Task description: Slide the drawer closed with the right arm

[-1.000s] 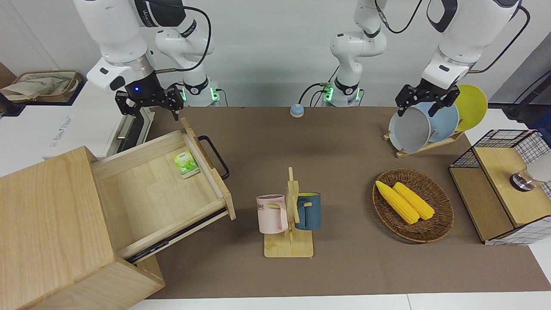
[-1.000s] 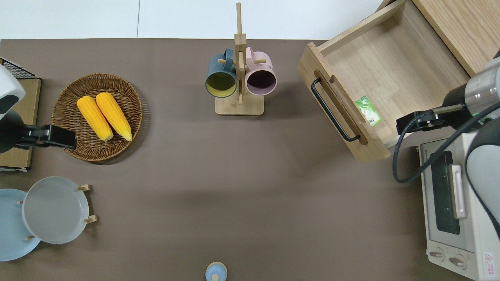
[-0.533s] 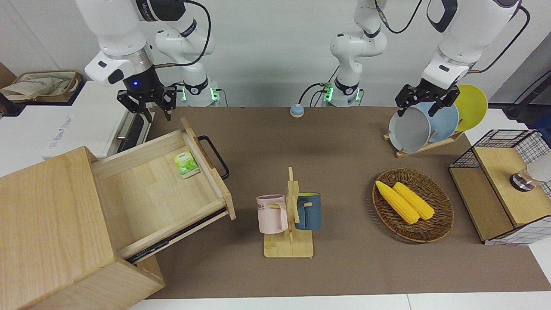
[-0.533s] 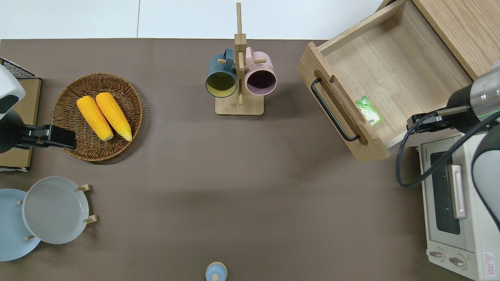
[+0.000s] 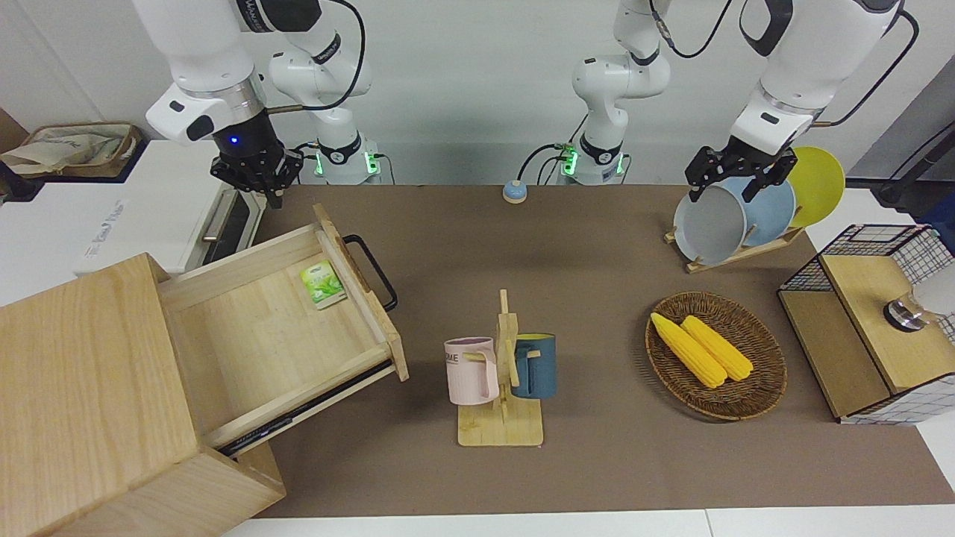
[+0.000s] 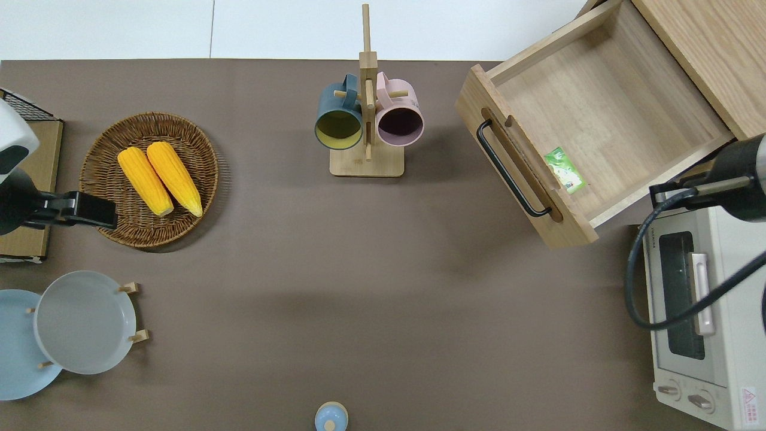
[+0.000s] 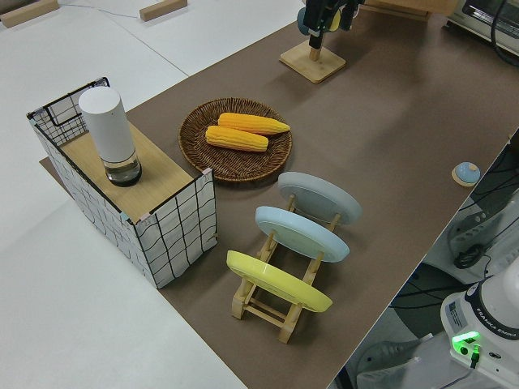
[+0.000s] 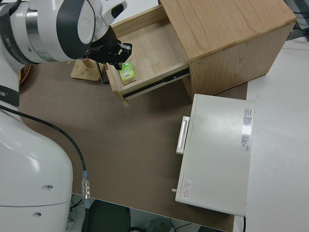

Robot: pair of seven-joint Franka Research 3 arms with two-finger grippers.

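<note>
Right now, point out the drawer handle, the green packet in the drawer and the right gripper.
drawer handle (image 6: 511, 169): overhead view, middle of the black bar.
green packet (image 6: 565, 170): overhead view, centre of the packet, on the drawer floor by the front panel.
right gripper (image 5: 257, 179): front view, at the fingertips.

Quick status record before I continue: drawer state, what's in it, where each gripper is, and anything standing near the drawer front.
drawer: pulled far out of the cabinet, not yet pushed
drawer handle: black, untouched
drawer contents: one small green packet just inside the front panel
right gripper: shut, raised over the oven edge nearest the drawer, touching nothing
left gripper: parked
near the drawer front: mug rack with a blue and a pink mug, apart from the handle
</note>
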